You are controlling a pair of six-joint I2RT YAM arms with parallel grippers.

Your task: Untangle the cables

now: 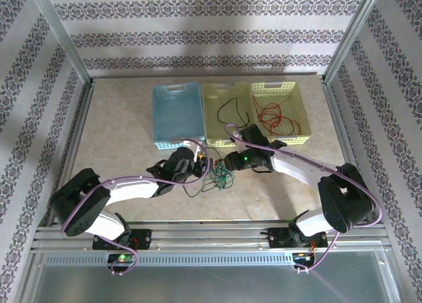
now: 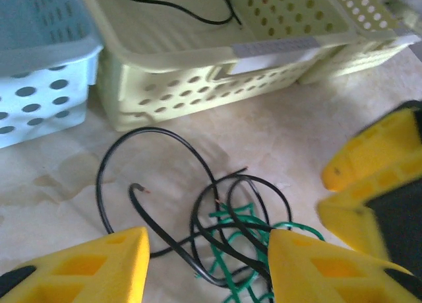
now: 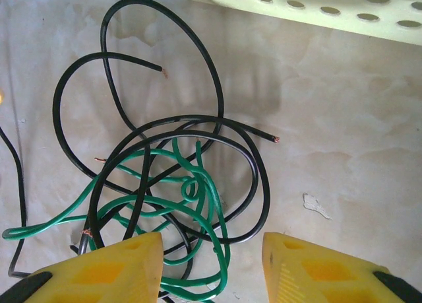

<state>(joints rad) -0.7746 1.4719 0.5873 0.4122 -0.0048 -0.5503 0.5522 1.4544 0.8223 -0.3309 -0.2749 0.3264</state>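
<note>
Black cable (image 2: 198, 20) in middle basket (image 2: 198, 85)

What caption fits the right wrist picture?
Right gripper, yellow fingers open, above thin black wire and thin green wire tangled on beige table.

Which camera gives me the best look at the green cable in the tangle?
Right wrist: the green cable is large and sharp there, and its loops can be traced through the black cables. Left wrist shows part of it, blurrier, under black loops. From the top it is just a tiny knot.
</note>
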